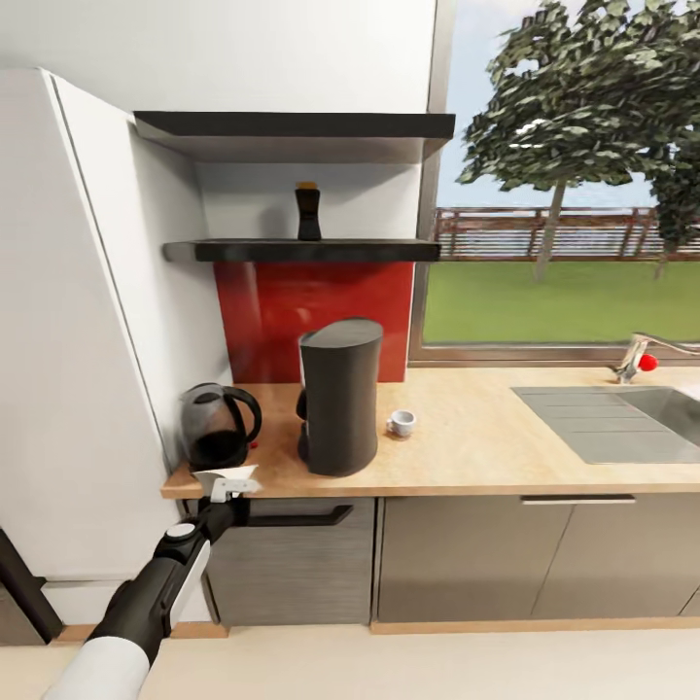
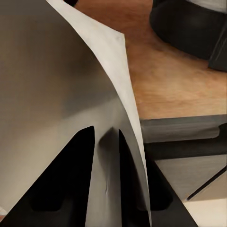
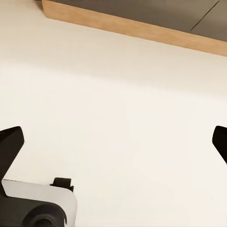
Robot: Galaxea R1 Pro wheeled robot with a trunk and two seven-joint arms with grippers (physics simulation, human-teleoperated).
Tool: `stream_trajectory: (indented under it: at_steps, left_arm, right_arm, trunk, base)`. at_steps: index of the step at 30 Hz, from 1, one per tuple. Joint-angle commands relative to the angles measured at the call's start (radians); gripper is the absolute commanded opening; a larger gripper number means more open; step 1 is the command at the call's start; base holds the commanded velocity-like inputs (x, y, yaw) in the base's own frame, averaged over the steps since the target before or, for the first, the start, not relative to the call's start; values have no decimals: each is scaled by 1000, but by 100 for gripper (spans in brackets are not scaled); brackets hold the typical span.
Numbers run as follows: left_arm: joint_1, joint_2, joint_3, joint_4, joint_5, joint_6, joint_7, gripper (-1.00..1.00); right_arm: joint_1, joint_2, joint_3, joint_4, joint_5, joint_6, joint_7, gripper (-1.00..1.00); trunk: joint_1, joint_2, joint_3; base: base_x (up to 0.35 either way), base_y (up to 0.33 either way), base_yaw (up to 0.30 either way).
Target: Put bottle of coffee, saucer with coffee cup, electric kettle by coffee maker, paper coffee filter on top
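A thin white paper coffee filter [image 1: 226, 479] is pinched in the closed left claw [image 1: 231, 489] at the tabletop's [image 1: 467, 457] near left edge; light and floppy, it is best held by its edge. The right claw [image 3: 113, 142] is spread open above the floor.

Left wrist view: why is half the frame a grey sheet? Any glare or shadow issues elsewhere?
Left wrist view: the paper filter, pinched in the left gripper, sits close to the lens and shades to grey. Head view: even daylight, soft shadow under the shelf, no glare. Right wrist view: flat, pale floor, featureless.
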Motion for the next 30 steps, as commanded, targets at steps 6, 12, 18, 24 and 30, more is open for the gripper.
stream_trajectory:
  at_steps: [6,12,18,24,30]
  left_arm:
    - [-4,0,-1,1,-10,6,-2,-100]
    - [-8,-1,-9,6,-12,5,-3,-100]
    - [-307,29,16,10,-2,353,-4,-100]
    - [-451,31,12,13,-6,515,-6,-100]
    - [-559,30,-20,31,-7,657,-9,-100]
  right_arm:
    - [0,-2,3,-2,8,-2,-5,100]
    - [0,0,3,-3,7,-2,-7,100]
    - [0,1,3,4,8,-1,-8,100]
    - [0,1,3,5,8,-1,-8,100]
    - [0,1,3,4,8,-1,-8,100]
  trunk:
    - [0,-1,0]
    - [0,-1,0]
    - [0,-1,0]
    - [0,-1,0]
    - [0,-1,0]
  base:
    - [0,239,0]
    - [0,23,0]
    - [0,1,0]
    - [0,0,0]
    - [0,0,0]
